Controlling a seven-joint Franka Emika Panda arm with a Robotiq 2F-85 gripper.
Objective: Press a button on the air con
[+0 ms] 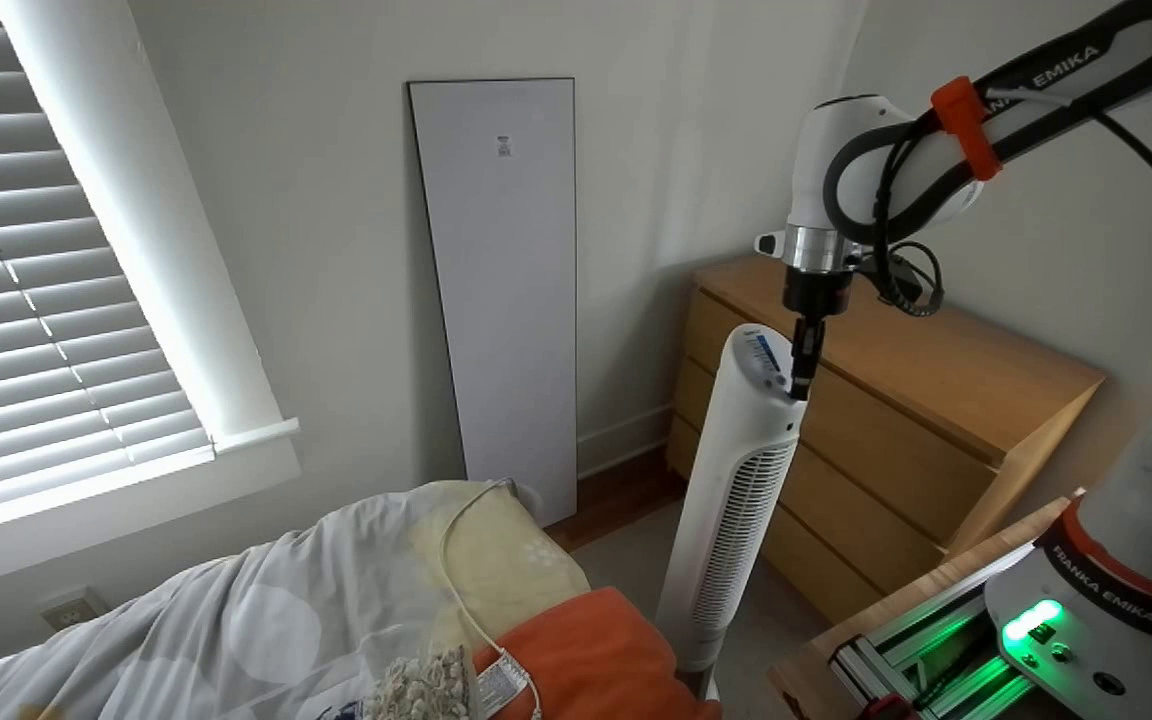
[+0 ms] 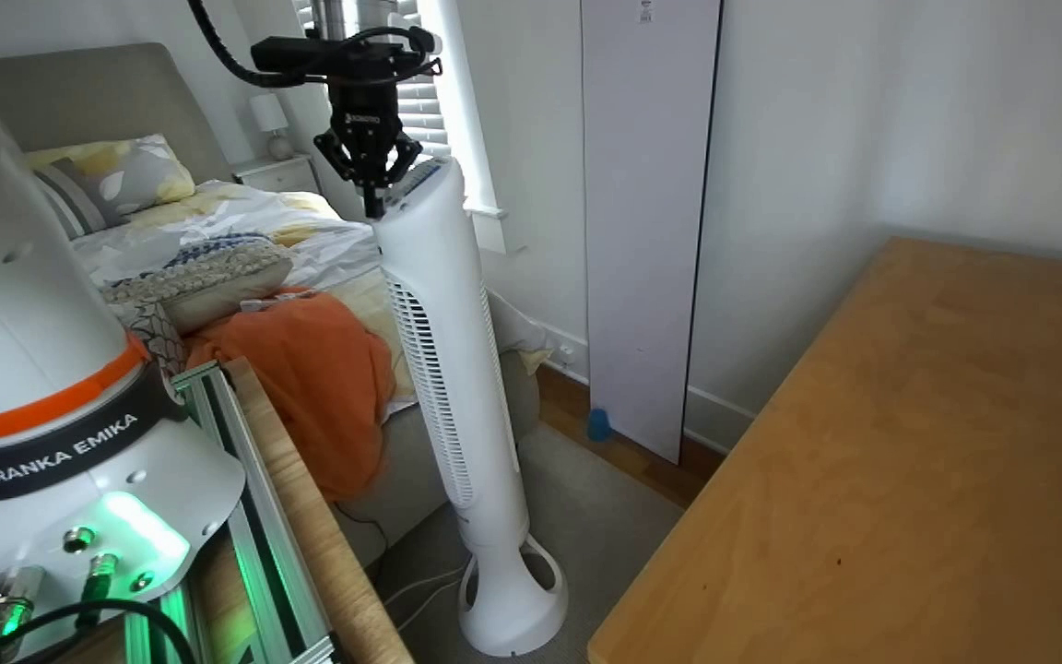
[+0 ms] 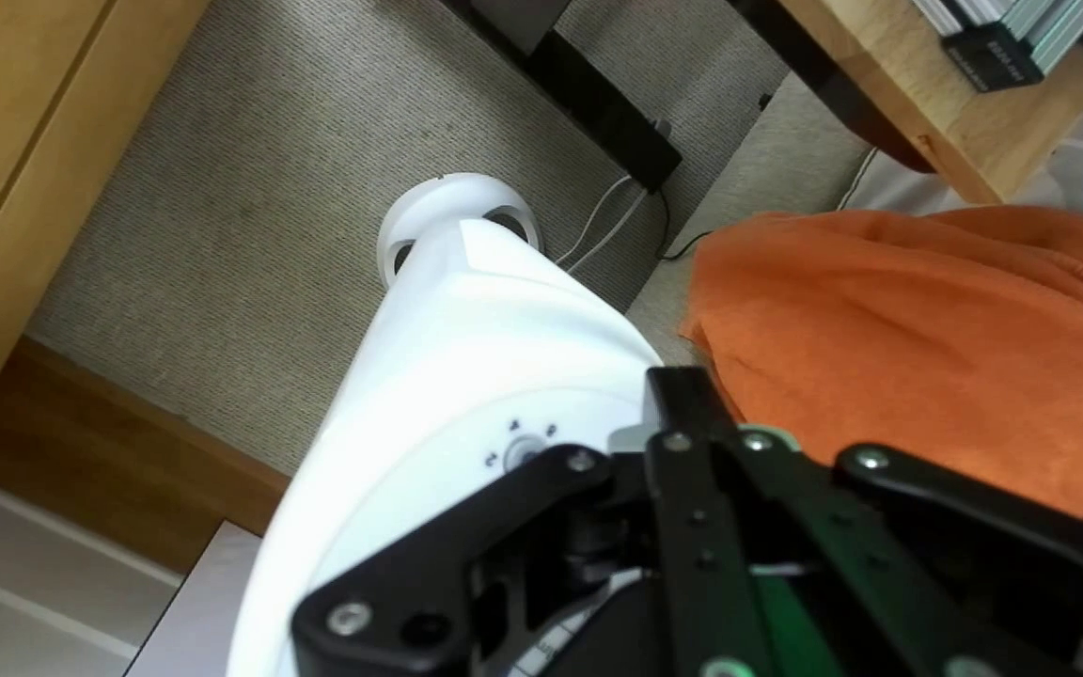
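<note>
Air con [image 1: 711, 500] stands upright on grey carpet [image 2: 600, 498], in both exterior views between bed [image 1: 236, 630] on left and wooden dresser [image 1: 866, 440] on right. My pincer [image 1: 801, 387] clenched, fingers [image 3: 692, 404] together, pointing down at low edge of slanted top [image 1: 764, 358]; can't tell if tips touch. Wrist view: round control [image 3: 523, 453] with small marks shows just beside my pincer. Orange cloth [image 2: 296, 387] drapes over bed's near side. Flat white panel [image 1: 506, 280] leans against far wall [image 1: 326, 200]. Window blind [image 1: 46, 290] far left in an exterior view.
</note>
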